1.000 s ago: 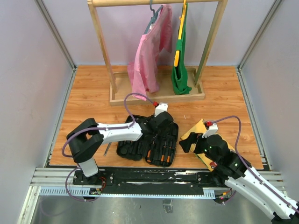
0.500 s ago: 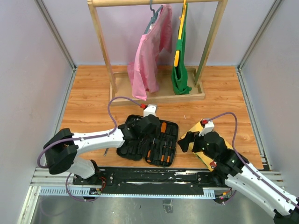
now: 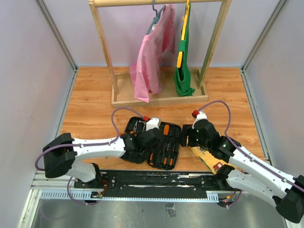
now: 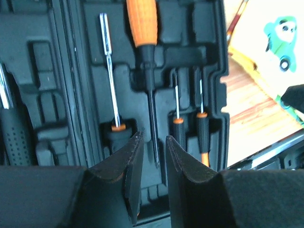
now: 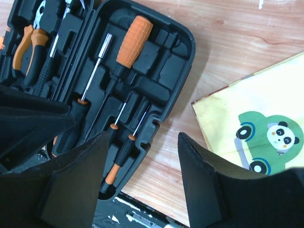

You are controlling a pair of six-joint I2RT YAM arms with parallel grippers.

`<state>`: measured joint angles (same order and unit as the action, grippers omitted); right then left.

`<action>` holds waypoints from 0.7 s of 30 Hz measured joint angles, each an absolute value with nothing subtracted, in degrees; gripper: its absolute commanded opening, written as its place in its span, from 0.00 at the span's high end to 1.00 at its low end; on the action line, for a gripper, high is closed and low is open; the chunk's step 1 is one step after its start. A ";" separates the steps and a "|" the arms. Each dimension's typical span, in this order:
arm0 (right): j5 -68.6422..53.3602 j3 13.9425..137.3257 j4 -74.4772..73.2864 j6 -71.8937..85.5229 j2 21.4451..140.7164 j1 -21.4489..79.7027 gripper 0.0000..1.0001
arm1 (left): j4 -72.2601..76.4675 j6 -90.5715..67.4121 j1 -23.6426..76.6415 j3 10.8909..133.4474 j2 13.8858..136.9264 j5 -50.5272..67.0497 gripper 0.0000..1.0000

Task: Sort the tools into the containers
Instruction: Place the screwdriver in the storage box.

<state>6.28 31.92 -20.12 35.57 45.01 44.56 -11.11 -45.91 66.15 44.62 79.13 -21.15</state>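
The black tool case [image 3: 134, 124] lies open on the wooden floor. In its right half [image 4: 47, 71] sit a large orange-handled screwdriver [image 4: 142, 23], a nut driver [image 4: 108, 71] and two small screwdrivers [image 4: 203, 133]. Orange-handled pliers [image 5: 26, 42] rest in the left half. My left gripper [image 4: 154, 142] hovers over the screwdriver slots, its jaws a narrow gap apart with nothing between them. My right gripper [image 5: 142, 156] hangs open and empty above the bare floor at the case's right edge.
A yellow picture board [image 5: 256, 114] with a panda car lies just right of the case. A wooden clothes rack [image 3: 159, 52] with pink and green garments stands at the back. The black base rail [image 3: 152, 178] runs along the near edge.
My right arm has swung left from over the yellow board to the case's right edge, its jaws narrowing. My left gripper has shifted nearer over the case.
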 measured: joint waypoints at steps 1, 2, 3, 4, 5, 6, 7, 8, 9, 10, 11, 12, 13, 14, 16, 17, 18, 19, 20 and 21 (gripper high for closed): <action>5.87 32.27 -20.36 35.62 45.93 44.45 0.42 | -11.97 -46.83 66.81 44.62 79.42 -21.34 0.71; 5.37 32.62 -20.53 35.68 46.94 44.31 0.43 | -12.82 -47.68 67.33 44.56 79.57 -21.52 0.72; 4.89 33.19 -20.95 35.70 47.99 44.21 0.44 | -13.41 -48.53 67.77 44.34 79.57 -21.76 0.72; 4.34 33.78 -21.30 35.70 49.06 44.21 0.46 | -13.61 -49.06 67.99 44.16 79.57 -21.89 0.72; 3.73 34.79 -21.58 35.64 50.43 44.21 0.48 | -13.69 -49.63 68.14 43.86 79.57 -22.02 0.72; 2.94 35.99 -21.74 35.48 51.99 44.21 0.49 | -13.74 -50.04 68.29 43.55 79.57 -22.06 0.72; 2.37 37.30 -21.71 35.24 53.78 44.21 0.49 | -13.78 -50.35 68.40 43.27 79.55 -22.11 0.72; 1.69 38.46 -21.71 34.98 55.31 44.21 0.50 | -13.78 -50.63 68.51 43.03 79.57 -22.13 0.72; 1.34 39.75 -21.71 34.79 56.97 44.21 0.49 | -13.78 -50.89 68.64 42.83 79.57 -22.20 0.72; 1.02 40.97 -21.61 34.65 58.78 44.14 0.49 | -13.67 -51.09 68.75 42.72 79.55 -22.26 0.72; 0.73 42.00 -21.45 34.63 60.45 43.90 0.49 | -13.63 -51.24 68.84 42.63 79.55 -22.28 0.72; 0.36 43.00 -21.30 34.61 62.28 43.57 0.49 | -13.43 -51.48 68.88 42.48 79.55 -22.41 0.73; 0.25 44.01 -21.34 34.61 64.01 43.31 0.48 | -13.28 -51.68 68.93 42.26 79.44 -22.50 0.72; 0.21 45.52 -21.65 34.61 66.30 43.07 0.48 | -13.04 -51.94 68.93 41.85 79.20 -22.72 0.73; 0.27 49.15 -21.82 34.61 71.70 42.98 0.48 | -12.56 -52.42 68.95 40.82 78.52 -23.03 0.72; 0.30 50.85 -21.85 34.61 74.30 42.96 0.49 | -12.43 -52.71 68.93 40.23 78.13 -23.27 0.73; 0.38 52.56 -21.98 34.61 76.79 42.96 0.50 | -12.29 -52.97 68.95 39.64 77.69 -23.42 0.73; 0.40 53.78 -22.04 34.61 78.59 42.96 0.52 | -12.29 -53.17 68.95 39.16 77.28 -23.55 0.73; 0.40 55.09 -22.22 34.61 80.51 42.96 0.54 | -12.16 -53.28 68.95 38.85 77.01 -23.66 0.73; 0.36 56.45 -22.39 34.59 82.35 42.96 0.56 | -12.08 -53.45 68.95 38.54 76.64 -23.79 0.73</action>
<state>0.36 56.45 -22.39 34.59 82.35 42.96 -12.08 -53.45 68.95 38.54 76.64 -23.79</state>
